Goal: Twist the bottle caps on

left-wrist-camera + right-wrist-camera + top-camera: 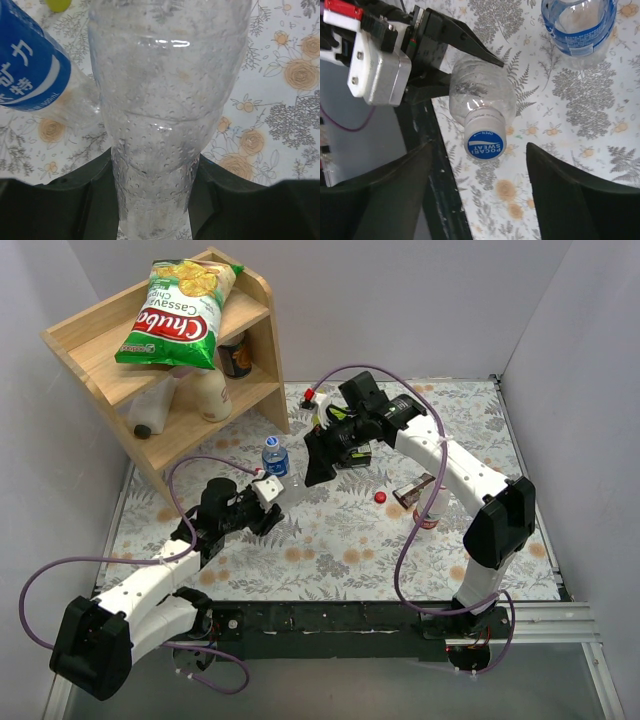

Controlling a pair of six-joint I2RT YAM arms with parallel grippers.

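Note:
My left gripper (268,508) (155,170) is shut on the unlabelled clear bottle (165,100), which it holds tilted over the table. That bottle (480,95) carries a blue-topped cap (485,142) printed POCARI SWEAT. My right gripper (315,468) (479,165) is open, with its jaws on either side of that cap and not touching it. The blue-labelled bottle (275,460) (580,30) (30,65) stands just behind with a blue cap on it. A loose red cap (380,497) lies on the mat. The red-and-white-labelled bottle (430,512) stands by the right arm.
A wooden shelf (255,330) at the back left holds a green chips bag (180,310), cream-white bottles (212,390) and a dark jar (237,355). A dark packet (415,488) lies near the red-and-white bottle. A yellow bottle (320,418) stands behind the right gripper. White walls enclose the floral mat (340,540).

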